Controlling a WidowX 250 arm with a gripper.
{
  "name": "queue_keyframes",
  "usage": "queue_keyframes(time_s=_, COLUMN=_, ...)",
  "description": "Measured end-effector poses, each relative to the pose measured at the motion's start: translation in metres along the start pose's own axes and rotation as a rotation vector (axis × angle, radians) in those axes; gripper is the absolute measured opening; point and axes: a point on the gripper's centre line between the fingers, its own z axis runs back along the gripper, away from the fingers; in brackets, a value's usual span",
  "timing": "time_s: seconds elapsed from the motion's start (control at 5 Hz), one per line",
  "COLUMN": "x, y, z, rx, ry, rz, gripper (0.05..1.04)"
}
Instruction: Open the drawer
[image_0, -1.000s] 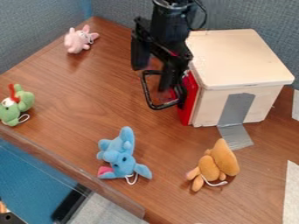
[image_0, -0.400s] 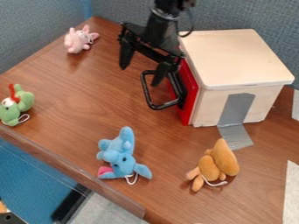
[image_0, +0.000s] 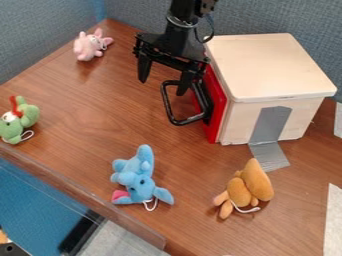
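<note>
Hanging near black handle (image_0: 189, 120) on red drawer (image_0: 214, 112): gripper (image_0: 162, 86), fingers (image_0: 143, 71) spread.

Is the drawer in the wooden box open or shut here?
Shut: its red front sits close against the wooden box, with no gap showing between them.

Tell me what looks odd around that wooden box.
Gray tape runs from the wooden box onto the table, perhaps a makeshift anchor. The blue plush toy and the orange one lie sprawled nearby, as if dropped. Nothing looks spilled.

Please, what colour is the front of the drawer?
The drawer front is red, seen in the camera view.
</note>
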Motion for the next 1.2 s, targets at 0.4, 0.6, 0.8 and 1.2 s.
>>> queue_keyframes(time_s=0.4, x=0.001, y=-0.009, z=-0.027, rx=-0.027, ry=0.018, rz=0.082, gripper=1.0)
queue_keyframes(time_s=0.6, x=-0.001, y=-0.013, z=-0.037, rx=-0.051, ry=0.039, rz=0.101, gripper=1.0)
queue_keyframes(time_s=0.8, x=-0.004, y=-0.009, z=-0.048, rx=-0.067, ry=0.073, rz=0.122, gripper=0.953)
queue_keyframes(time_s=1.2, x=-0.02, y=-0.003, z=-0.058, rx=-0.061, ry=0.106, rz=0.135, gripper=0.366)
